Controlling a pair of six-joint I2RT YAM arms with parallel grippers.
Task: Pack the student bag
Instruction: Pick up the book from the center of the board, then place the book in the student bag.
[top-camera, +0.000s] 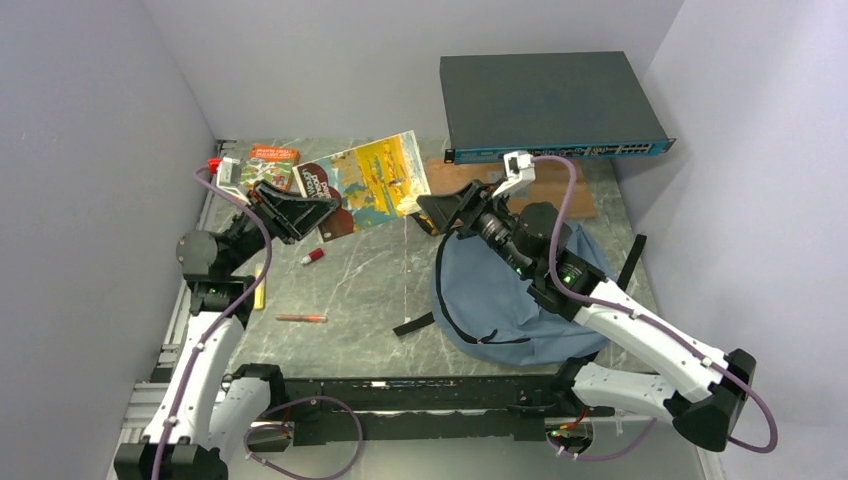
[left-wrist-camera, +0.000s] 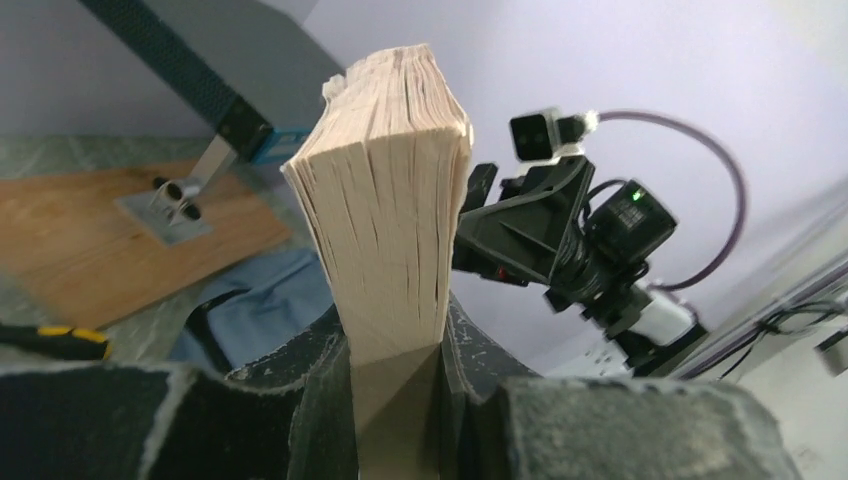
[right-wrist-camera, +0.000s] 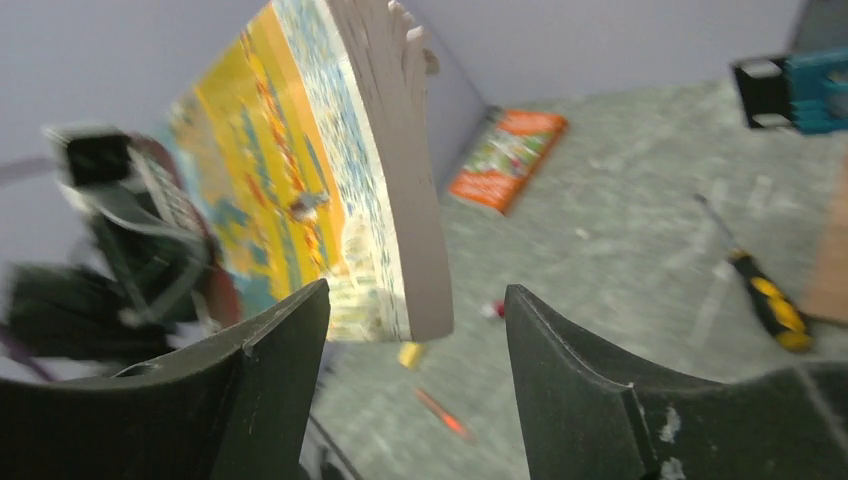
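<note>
The left gripper (left-wrist-camera: 395, 335) is clamped on one end of the book (top-camera: 375, 185), holding it in the air. The right gripper (right-wrist-camera: 415, 310) has its fingers apart around the other edge, seemingly not touching. The student bag (top-camera: 500, 295) lies slumped under the right arm. With only that one-sided grip, the heavy book may pivot, slip and fall short of the bag.

The book (top-camera: 375, 185) hangs over the table (top-camera: 370, 290), between the left gripper (top-camera: 325, 212) and the right gripper (top-camera: 432, 212). The bag (top-camera: 500, 300) lies to its right and nearer, under the right arm. Behind the bag, a box (top-camera: 550, 105) sits over a board (top-camera: 575, 195).
</note>
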